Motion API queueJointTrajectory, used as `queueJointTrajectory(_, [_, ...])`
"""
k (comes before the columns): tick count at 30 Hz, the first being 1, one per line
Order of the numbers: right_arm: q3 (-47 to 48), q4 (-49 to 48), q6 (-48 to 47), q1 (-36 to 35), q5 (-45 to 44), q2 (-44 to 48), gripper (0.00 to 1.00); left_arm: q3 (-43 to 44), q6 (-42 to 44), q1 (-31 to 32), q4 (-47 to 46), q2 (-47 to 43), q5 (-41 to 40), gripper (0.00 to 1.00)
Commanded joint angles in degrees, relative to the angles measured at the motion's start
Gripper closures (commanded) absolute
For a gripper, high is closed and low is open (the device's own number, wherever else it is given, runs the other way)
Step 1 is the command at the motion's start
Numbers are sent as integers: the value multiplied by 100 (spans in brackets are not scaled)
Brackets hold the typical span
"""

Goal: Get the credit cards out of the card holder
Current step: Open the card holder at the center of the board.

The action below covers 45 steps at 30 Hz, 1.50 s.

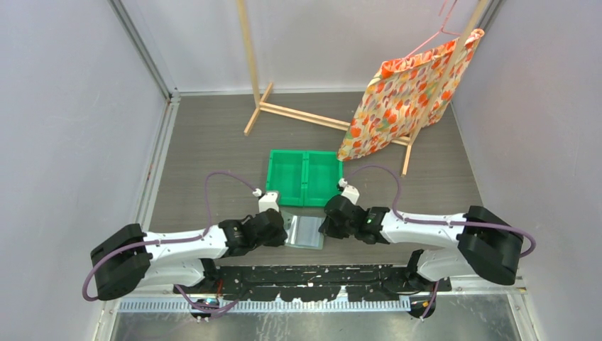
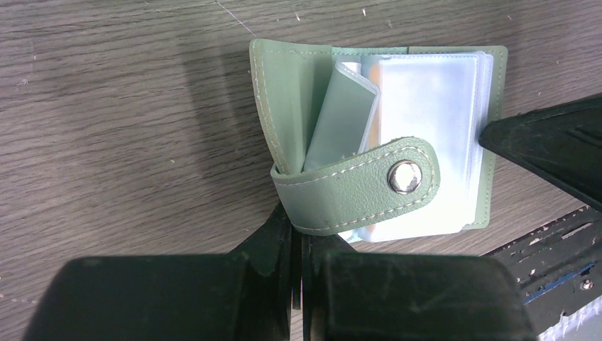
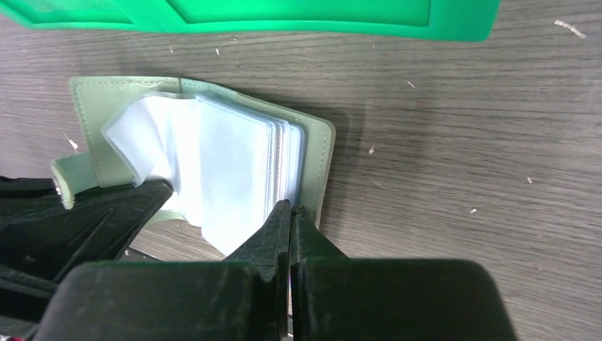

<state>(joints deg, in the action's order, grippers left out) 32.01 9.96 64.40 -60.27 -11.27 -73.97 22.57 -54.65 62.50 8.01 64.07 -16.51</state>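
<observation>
Now | card holder (image 2: 294,92) open | left fingers (image 2: 271,241) pinch it | right fingers (image 3: 273,234) closed

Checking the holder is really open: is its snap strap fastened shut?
No, the card holder lies open, its strap loose across the clear sleeves.

Card holder (image 2: 312,92): grey-green cover with pale stitching along the edges. Strap (image 2: 341,192): same grey-green, with a silver snap (image 2: 405,177). Sleeves (image 2: 426,106): translucent pale blue-white.

Bin (image 1: 304,177), at 12 o'clock from the card holder: bright green.

Cloth (image 1: 405,99), at 1 o'clock: cream-yellow with an orange and red floral print.

Rack (image 1: 298,114): pale wood.

Table (image 1: 213,142): dark grey-brown wood grain.

Left gripper (image 2: 297,234) and right gripper (image 3: 289,213): black.

Left arm (image 1: 177,249) and right arm (image 1: 426,229): white links, black joints.

Cables (image 1: 207,192): purple.
</observation>
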Motion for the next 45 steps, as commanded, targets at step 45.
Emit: queueJointTrajectory(45, [1192, 183, -1001, -282, -175, -27, 62, -345, 52, 16, 59, -935, -3, 99])
